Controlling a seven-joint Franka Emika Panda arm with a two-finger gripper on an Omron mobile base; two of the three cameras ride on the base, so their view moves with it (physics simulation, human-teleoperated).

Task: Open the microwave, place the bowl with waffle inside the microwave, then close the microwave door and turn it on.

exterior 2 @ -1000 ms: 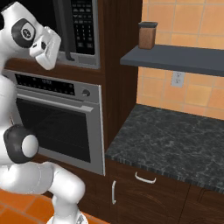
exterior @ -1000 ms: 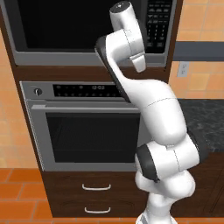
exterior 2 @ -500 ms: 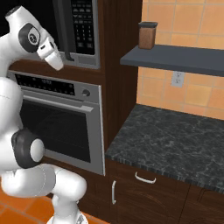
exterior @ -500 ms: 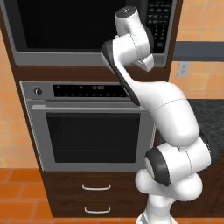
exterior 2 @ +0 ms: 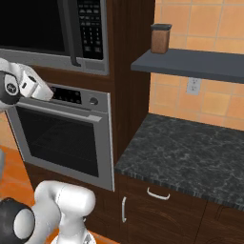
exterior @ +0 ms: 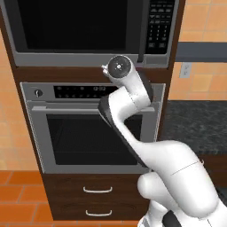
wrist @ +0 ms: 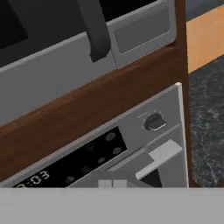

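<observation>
Hand view, my closed, empty gripper before the silver oven (wrist: 166, 144).
Above it, the wide black-and-silver microwave (exterior: 88, 31) is shut, its grey-framed, dark-windowed door (exterior: 75, 26) closed; I judge I'm on the turn-on step, needing to rise to the black keypad column (exterior: 158, 26).

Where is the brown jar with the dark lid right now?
In the right base view, the jar stands at the left end of the dark wall shelf, right of the microwave and above the black stone counter.
</observation>
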